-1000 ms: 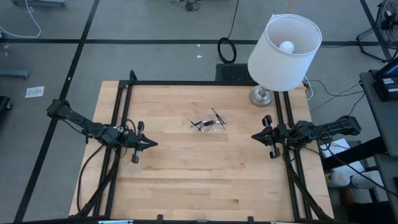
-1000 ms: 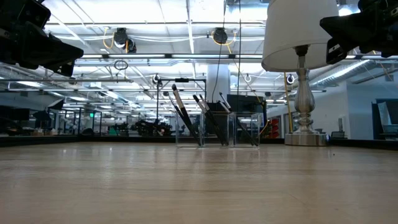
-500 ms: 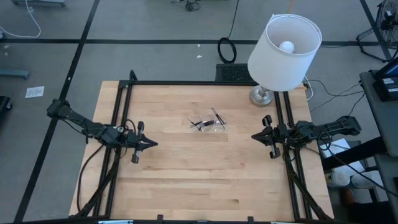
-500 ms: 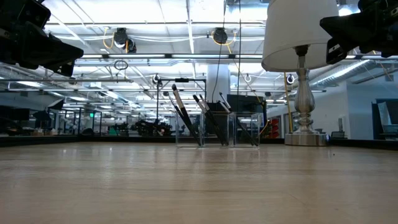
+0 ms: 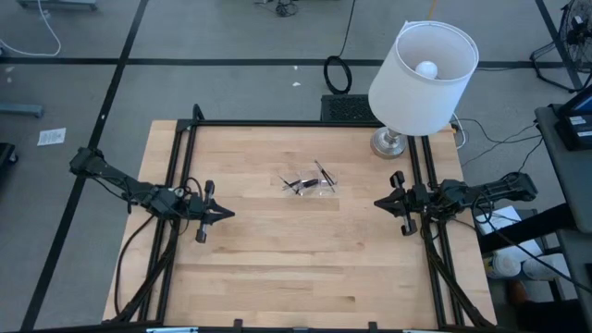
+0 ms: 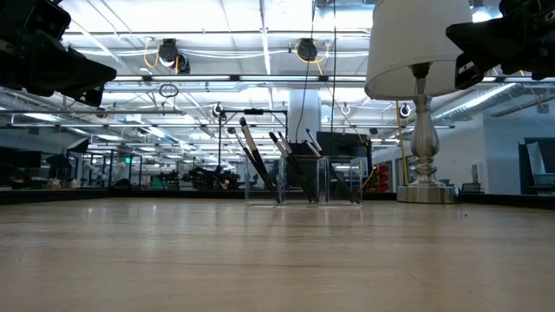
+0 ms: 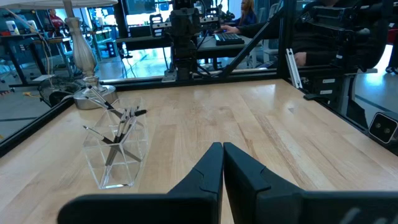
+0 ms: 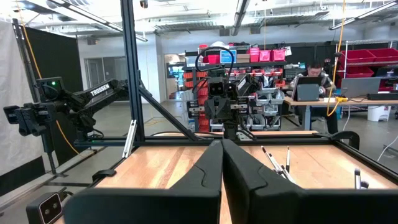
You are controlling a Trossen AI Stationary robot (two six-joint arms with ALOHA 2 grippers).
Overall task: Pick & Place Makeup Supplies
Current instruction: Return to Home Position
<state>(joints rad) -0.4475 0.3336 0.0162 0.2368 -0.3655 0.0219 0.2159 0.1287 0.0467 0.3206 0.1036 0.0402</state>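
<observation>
two arms are seen drawn back to the side edges of the worktop (image 5: 277, 268), so the return home is judged finished. at the left edge, the left tool (image 5: 228, 214) is held above the wood with its fingers closed together and nothing between them, as its wrist view shows; it is pointed toward the middle. for a clean finish, it should be kept at rest, without any swing toward the centre. near the middle, slightly toward the far side, the makeup supplies (image 5: 305, 183) are gathered inside the clear organizer (image 5: 326, 193), leaning at various angles; none is seen loose on the wood. the organizer is judged light and easily tipped, so it should be left well apart from both arms. farther right, at the far edge, a lamp (image 5: 424, 65) is stood; its shade is near the right arm, and clearance should be watched there. at the right edge, the right tool (image 5: 379, 201) is likewise pressed together, empty, and aimed inward.
</observation>
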